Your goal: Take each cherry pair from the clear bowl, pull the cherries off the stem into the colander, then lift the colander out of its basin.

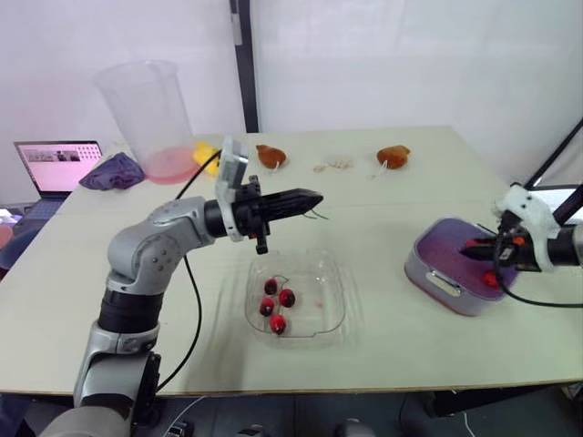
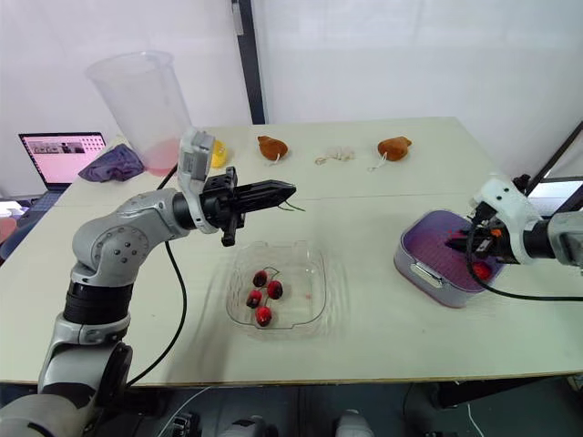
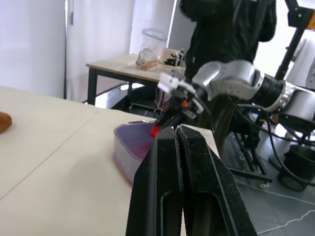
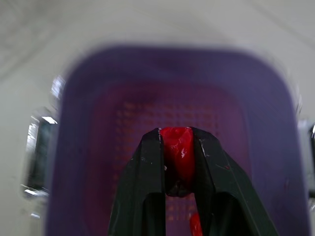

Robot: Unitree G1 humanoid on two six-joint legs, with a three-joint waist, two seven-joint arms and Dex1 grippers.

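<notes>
The clear bowl (image 1: 319, 314) sits mid-table with several red cherries (image 1: 277, 304) in it. Above its far side, my left gripper (image 1: 314, 198) is shut, and a thin green stem (image 1: 321, 215) hangs from its tip. At the right stands the purple colander (image 1: 435, 248) in its grey basin (image 1: 435, 287). My right gripper (image 4: 175, 132) hovers over the colander, shut on a red cherry (image 4: 177, 152). Another cherry (image 1: 490, 279) lies inside the colander. The left wrist view shows the left gripper (image 3: 174, 129) shut, pointing toward the colander (image 3: 133, 147).
A large clear beaker (image 1: 150, 118), a purple cloth (image 1: 114, 170), a yellow item (image 1: 205, 155) and a laptop (image 1: 59, 164) are at the far left. Two brown objects (image 1: 271, 156) (image 1: 393, 156) and a small white item (image 1: 334, 164) lie along the far edge.
</notes>
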